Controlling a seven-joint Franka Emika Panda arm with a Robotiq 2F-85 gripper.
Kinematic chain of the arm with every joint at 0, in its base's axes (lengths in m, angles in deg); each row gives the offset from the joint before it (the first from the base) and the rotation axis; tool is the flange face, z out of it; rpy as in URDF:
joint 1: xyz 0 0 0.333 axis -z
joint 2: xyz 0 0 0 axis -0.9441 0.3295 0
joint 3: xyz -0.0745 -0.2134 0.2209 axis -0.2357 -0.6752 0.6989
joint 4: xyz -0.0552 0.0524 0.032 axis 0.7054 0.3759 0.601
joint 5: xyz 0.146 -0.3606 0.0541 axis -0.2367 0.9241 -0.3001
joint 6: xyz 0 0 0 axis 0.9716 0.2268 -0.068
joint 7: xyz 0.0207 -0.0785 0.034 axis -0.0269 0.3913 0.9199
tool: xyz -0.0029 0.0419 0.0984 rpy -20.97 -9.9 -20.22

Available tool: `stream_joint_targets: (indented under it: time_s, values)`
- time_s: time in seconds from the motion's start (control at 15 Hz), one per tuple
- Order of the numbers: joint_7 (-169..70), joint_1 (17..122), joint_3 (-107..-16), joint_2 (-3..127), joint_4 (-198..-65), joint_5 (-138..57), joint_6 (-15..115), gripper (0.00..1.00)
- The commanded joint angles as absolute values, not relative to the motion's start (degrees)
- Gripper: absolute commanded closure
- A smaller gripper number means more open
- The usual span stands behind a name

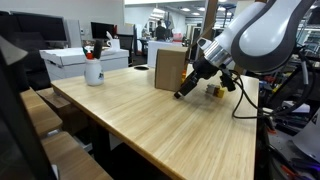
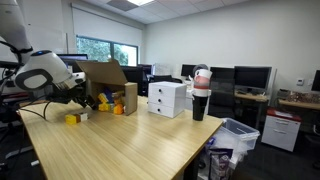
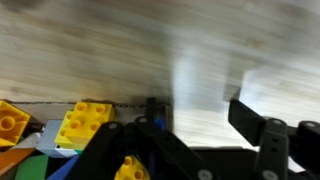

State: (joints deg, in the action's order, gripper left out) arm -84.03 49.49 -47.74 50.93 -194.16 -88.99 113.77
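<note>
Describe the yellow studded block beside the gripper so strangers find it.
On the pale wooden table, beside the brown cardboard box, plastic toy blocks lie by the black gripper. The yellow studded block lies at their edge by it; its neighbours are an orange block and a green block.

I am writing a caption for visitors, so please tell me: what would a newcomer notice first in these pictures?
The white robot arm leans over the long wooden table, its black gripper open close to the top. Beside it lie bright toy bricks, yellow, orange and green, near an open cardboard box. A white cup stands farther along the table.
</note>
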Motion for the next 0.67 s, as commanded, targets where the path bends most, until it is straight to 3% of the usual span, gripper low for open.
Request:
stream_joint_targets:
  time_s: [0.0,0.6]
  values:
    - [-85.30,46.67,-47.17,54.32,-193.29,-90.49,113.73,0.00]
    - [-86.88,42.09,-48.05,51.72,-191.47,-90.90,106.29,0.00]
